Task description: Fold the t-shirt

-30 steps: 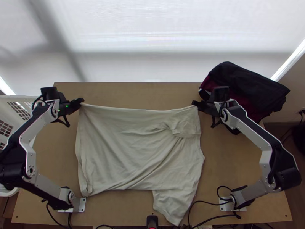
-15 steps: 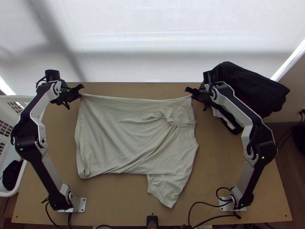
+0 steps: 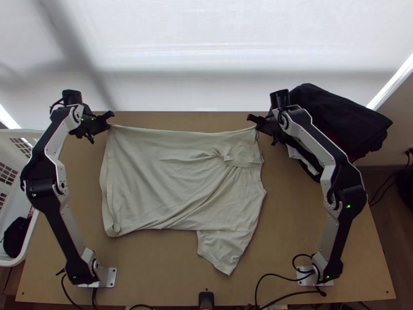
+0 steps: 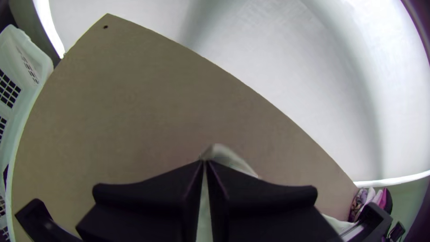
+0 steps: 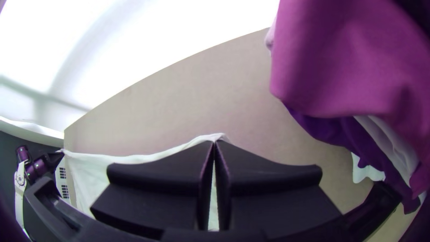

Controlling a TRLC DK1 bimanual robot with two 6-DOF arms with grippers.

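Observation:
In the top view my left gripper point(image 3: 109, 122) is shut on the far left corner of the pale t-shirt point(image 3: 165, 175), and my right gripper point(image 3: 255, 125) is shut on its far right corner. The far edge runs nearly straight between them. The body lies spread over the table with diagonal creases, a bunched part near the right gripper and a flap sticking out at the near right. In the left wrist view a bit of cloth point(image 4: 224, 154) pokes out past the left gripper point(image 4: 204, 162). The right wrist view has the right gripper point(image 5: 214, 142) pinching the shirt's edge point(image 5: 134, 158).
A pile of dark and magenta clothes point(image 3: 335, 121) sits at the table's far right. A white basket point(image 3: 32, 227) with something black in it stands past the left edge. Bare tabletop point(image 3: 149, 263) lies in front of the shirt, with cables by the right base.
Both grippers have moved toward the table's far edge, pulling the t-shirt along, and the right one has also shifted left. The shirt's near flap has slid away from the table's near edge.

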